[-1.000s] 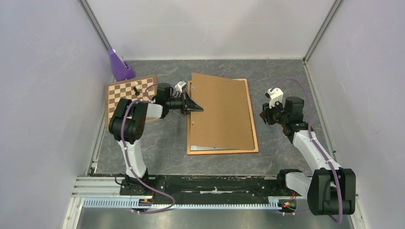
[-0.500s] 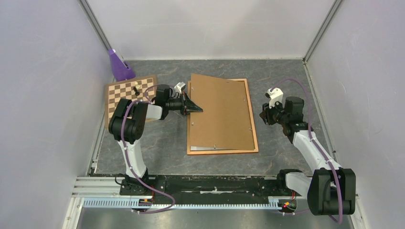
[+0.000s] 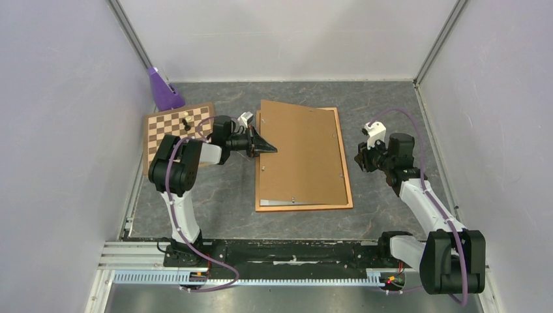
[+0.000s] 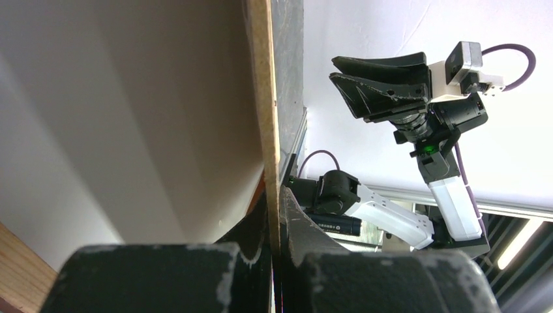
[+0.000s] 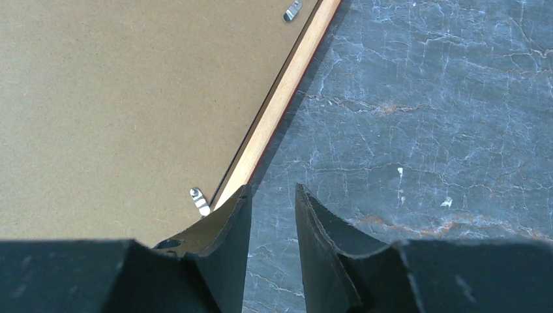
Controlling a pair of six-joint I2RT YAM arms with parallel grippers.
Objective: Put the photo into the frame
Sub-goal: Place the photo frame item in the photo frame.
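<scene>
The plain brown hardboard panel [image 3: 303,156] was pinched at its left edge by the left gripper [image 3: 270,149], above the white-edged photo [image 3: 274,202] lying inside the thin orange-brown wooden frame [image 3: 303,208]. The right gripper [image 5: 272,189] was held slightly parted and empty beside the frame.

1. The frame [image 5: 269,124] lies flat mid-table [image 3: 222,195], long sides running near to far.
2. On it sits the backing panel [image 3: 301,153], skewed, with its far-left corner past the frame's far rail.
3. The photo [image 3: 274,201] peeks out beneath the panel's near edge, inside the frame.
4. The left gripper [image 3: 266,147] pinches the panel's left edge.
5. The right gripper [image 3: 360,156] hangs just right of the frame, apart from it.
6. Over on the left is the chessboard [image 3: 171,127], with chess pieces [image 3: 186,121] on it and a cone [image 3: 161,89] behind it.
</scene>
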